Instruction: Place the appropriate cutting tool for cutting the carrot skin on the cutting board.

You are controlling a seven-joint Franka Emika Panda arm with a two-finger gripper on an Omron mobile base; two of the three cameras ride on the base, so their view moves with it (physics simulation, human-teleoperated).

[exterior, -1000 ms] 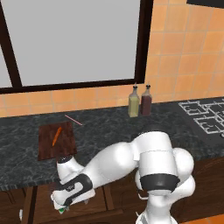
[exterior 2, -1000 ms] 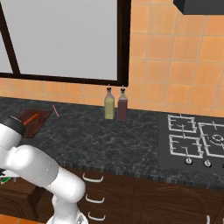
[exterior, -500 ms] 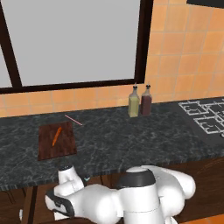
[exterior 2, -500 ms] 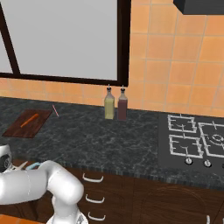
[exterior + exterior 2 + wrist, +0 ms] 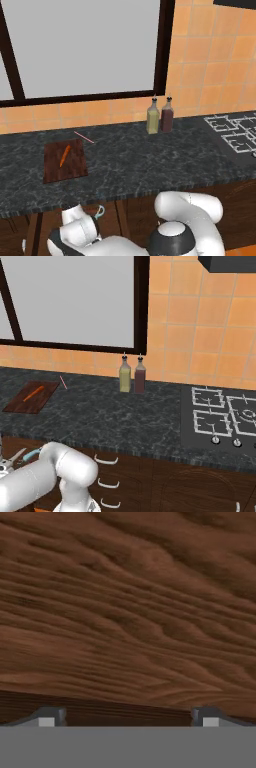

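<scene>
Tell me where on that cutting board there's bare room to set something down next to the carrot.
The cutting board is bare along its near edge and its right side; the carrot lies slanted in the left-centre. The dark counter between board and bottles is also open. The pink stick borders the board's far right corner.

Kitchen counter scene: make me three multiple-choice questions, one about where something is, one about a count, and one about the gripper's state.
1. Where is the carrot?
A. in a bowl
B. on the cutting board
C. on a plate

2. How many bottles stand by the wall?
A. one
B. four
C. two

3. How does the gripper stand?
A. open
B. shut on the carrot
C. shut on a bottle

Answers:
1. B, it lies on the dark wood.
2. C, a yellowish one and a dark red one stand side by side.
3. A, the tips are wide apart with nothing between them.
</scene>
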